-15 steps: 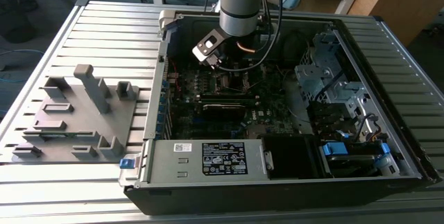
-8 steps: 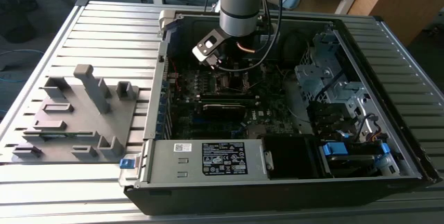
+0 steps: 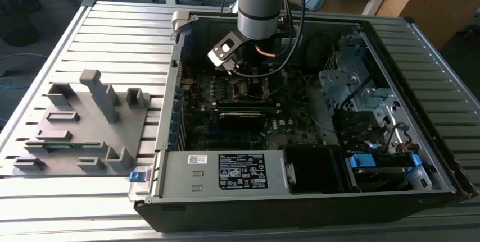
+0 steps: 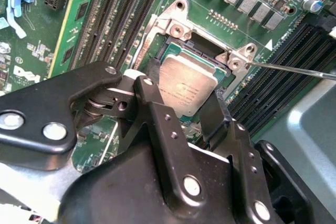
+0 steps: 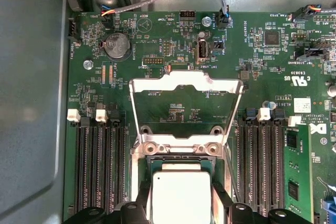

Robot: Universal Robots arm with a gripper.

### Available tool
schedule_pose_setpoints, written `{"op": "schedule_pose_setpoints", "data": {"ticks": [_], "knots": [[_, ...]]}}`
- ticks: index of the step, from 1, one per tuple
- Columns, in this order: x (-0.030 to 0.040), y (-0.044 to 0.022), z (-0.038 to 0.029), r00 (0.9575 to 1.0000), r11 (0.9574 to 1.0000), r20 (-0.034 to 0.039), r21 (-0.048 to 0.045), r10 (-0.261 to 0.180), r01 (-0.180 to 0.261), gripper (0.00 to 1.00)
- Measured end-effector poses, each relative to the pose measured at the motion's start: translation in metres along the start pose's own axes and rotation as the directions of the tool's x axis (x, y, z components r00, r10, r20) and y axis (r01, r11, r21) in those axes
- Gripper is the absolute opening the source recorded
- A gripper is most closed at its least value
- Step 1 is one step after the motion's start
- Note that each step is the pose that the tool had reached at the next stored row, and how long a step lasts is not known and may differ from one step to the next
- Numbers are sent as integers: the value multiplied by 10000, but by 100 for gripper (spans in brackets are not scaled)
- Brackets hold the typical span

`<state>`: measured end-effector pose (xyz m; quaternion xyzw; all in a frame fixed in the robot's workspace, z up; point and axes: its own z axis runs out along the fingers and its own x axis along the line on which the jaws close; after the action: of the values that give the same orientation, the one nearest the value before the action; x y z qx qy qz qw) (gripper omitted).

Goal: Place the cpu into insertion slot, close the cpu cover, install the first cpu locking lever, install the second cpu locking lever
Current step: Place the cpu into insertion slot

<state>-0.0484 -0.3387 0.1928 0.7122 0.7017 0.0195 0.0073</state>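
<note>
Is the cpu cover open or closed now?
Open: the cpu cover is swung back, board visible through its window, leaving the cpu uncovered.

Standing on slatted metal table: open computer case, labelled grey power-supply box along one wall. Toward the exterior view's left, grey moulded fixture. In first wrist view, coin battery near black memory slots.

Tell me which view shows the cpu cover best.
First wrist view: the cpu cover is swung open, with its whole silver frame and window facing the camera. The second wrist view gives just the hinge bracket behind the cpu. In the exterior view I cannot make it out below the arm.
</note>
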Motion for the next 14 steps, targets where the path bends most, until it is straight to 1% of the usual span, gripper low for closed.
{"op": "schedule_pose_setpoints", "data": {"ticks": [14], "knots": [[0, -1, 19, 10000, 10000, 0, 1, 37, -37, 54]]}}
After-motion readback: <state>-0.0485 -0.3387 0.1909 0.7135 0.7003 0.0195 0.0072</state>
